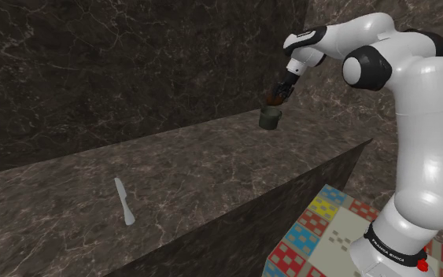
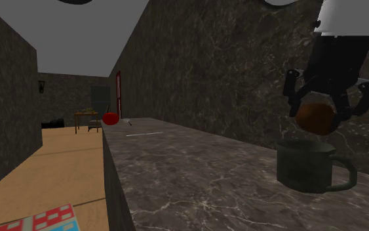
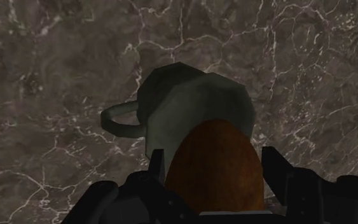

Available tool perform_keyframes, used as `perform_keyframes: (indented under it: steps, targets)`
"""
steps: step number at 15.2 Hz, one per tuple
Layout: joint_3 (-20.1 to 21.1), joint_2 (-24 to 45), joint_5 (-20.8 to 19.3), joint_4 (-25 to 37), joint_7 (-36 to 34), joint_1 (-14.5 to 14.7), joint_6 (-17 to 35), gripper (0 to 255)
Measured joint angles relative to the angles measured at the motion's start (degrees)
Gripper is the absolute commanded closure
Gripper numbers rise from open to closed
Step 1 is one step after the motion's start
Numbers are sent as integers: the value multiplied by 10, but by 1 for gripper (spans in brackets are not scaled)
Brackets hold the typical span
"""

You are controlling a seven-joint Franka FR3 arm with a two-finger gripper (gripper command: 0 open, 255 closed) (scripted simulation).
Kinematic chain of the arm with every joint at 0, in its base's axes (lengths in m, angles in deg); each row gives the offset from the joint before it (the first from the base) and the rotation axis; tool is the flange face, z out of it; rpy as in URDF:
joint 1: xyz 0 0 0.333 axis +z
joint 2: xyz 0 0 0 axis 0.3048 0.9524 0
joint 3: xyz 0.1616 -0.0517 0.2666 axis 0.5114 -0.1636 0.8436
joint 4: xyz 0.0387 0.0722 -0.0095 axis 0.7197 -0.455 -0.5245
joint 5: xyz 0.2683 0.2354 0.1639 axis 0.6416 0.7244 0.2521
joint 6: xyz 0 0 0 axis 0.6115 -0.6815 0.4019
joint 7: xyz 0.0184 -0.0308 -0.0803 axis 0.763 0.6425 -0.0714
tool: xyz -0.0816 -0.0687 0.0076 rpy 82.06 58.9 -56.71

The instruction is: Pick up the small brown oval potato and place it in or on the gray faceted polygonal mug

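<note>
Gripper (image 1: 278, 94) hangs over the far end of the counter (image 1: 212, 165), close to the dark marbled wall (image 1: 94, 71); fingers part-open, clasping the potato (image 1: 273, 97) between them.

Second exterior view: gripper (image 2: 317, 119) points down, one black finger on each side of the potato (image 2: 315, 117) (brown, rounded, glossy); potato sits just above the mug (image 2: 304, 164), a thin gap showing between it and the rim; not touching.

Mug is dark grey-green, faceted, upright on the counter (image 2: 196, 170); handle points to the second exterior view's right.

Wrist view: gripper (image 3: 214, 162) with the potato (image 3: 214, 175) held between the fingers (image 3: 155, 164); mug (image 3: 196, 102) lies beyond it, partly covered by the potato; counter (image 3: 56, 76) all round.

Shoulder view: mug (image 1: 269, 118) directly under the potato; a pale knife (image 1: 123, 202) lies flat on the counter, well apart from the mug, towards that view's lower left; patterned mat (image 1: 322, 228) on the floor beside the arm's base.

Second exterior view, far end of the counter: knife (image 2: 145, 134); a red round thing (image 2: 111, 118) beyond it; mat (image 2: 45, 220) at lower left.
</note>
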Motion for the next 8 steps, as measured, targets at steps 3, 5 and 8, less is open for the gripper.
perform_keyframes:
  steps: [3,5,8]
  targets:
    - [2,6,6,-14,10,0,17,255]
    - [4,9,9,-22,15,1,27,255]
    - [4,9,10,-27,16,2,30,255]
